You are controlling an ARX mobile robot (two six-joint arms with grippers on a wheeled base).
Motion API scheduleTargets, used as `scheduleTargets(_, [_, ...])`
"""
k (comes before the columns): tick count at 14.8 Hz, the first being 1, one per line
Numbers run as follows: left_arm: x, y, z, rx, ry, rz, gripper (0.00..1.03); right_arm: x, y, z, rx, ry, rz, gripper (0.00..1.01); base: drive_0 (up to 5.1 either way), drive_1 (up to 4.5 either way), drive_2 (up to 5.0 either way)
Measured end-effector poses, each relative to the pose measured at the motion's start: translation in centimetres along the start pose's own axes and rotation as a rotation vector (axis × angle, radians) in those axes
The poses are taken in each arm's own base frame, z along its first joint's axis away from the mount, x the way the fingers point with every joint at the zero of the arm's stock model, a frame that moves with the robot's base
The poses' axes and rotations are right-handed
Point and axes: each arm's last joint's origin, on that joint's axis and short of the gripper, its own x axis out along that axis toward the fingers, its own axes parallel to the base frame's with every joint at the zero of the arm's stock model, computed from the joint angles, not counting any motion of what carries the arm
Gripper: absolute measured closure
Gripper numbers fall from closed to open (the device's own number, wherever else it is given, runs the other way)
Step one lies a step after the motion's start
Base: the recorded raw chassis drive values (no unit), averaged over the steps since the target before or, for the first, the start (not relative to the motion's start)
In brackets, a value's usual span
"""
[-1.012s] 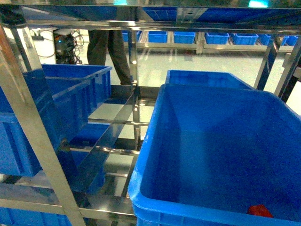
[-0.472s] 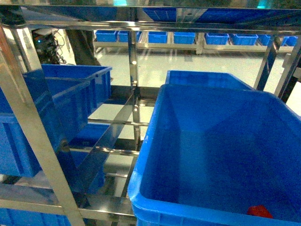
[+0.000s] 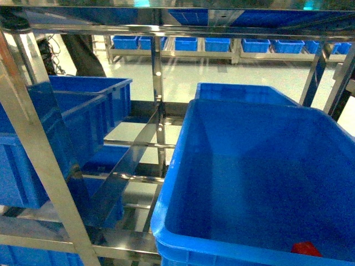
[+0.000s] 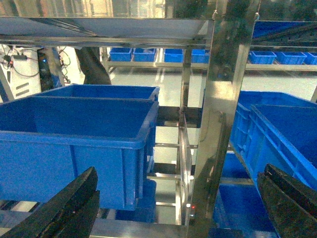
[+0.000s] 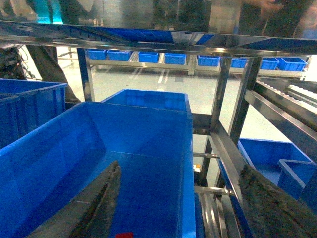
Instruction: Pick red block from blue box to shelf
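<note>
Steel shelf (image 3: 41, 166) uprights stood between the crates (image 3: 83, 116); the red block (image 3: 306, 249) lay in the blue box (image 3: 183, 183). Both grippers (image 4: 178, 208) (image 5: 183, 203) gaped wide, empty.

No text, label, brand, number or sign can be read in any view. The walls of the blue box (image 3: 183, 166) are seen plain, and nothing is printed on the uprights of the shelf (image 3: 33, 144).
</note>
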Motion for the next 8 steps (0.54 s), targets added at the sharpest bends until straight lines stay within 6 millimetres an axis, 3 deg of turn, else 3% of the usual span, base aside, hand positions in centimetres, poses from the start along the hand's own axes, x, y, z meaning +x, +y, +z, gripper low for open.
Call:
scheduleTargets(3, [0.00,0.00,0.00,0.000,0.000,0.000,0.05,0.00,0.00,0.00,0.000,0.000,0.000,0.03,0.0,0.00,0.0])
scheduleTargets(8, [0.00,0.00,0.00,0.000,0.000,0.000,0.05,0.00,0.00,0.02,0.000,-0.001,0.000,0.03,0.0,0.00,0.0])
